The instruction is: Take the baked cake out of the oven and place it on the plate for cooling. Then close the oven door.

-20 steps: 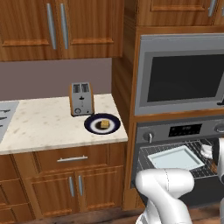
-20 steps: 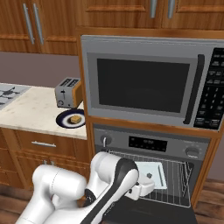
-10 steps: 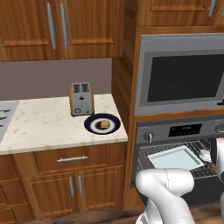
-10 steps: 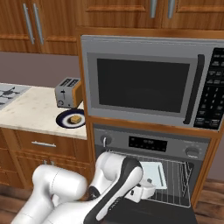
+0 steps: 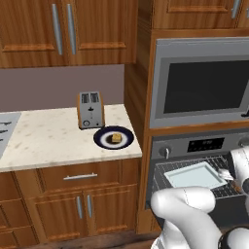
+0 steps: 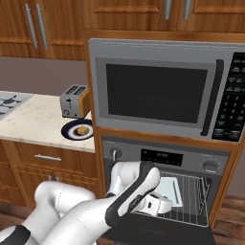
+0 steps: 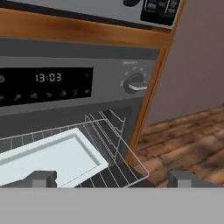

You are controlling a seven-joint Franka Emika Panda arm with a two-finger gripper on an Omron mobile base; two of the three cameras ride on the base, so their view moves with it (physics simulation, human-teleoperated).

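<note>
Over on the far left of the counter (image 5: 44, 141) sits the edge of the stovetop (image 5: 6, 127), and next along stands the toaster (image 5: 91, 110), upright against the wall. Just in front of the toaster and a touch to its right lies the plate (image 5: 103, 139), and there it is, the cake (image 5: 116, 137), a small golden square resting right on the plate's dark centre; the right base view shows the same pair, cake (image 6: 82, 129) on plate (image 6: 71, 130), close to the counter's right end beside the tall wooden oven column. Moving right, the microwave (image 5: 199, 82) fills the upper part of that column, and beneath it the oven (image 5: 194, 144) stands open, its wire rack (image 5: 226, 190) pulled into view with a pale baking tray (image 5: 193, 175) lying flat on it. The oven door (image 6: 158, 229) hangs down low, dark, at the bottom of the right base view. The arm reaches across in front of the open cavity, and the gripper (image 7: 113, 178) points at the right side of the oven, fingers (image 7: 41, 177) spread wide apart with nothing between them. In the hand view the display reads above the tray (image 7: 48, 158), the knob (image 7: 136, 83) sits to the right, and the wooden floor (image 7: 192, 140) lies beyond.
</note>
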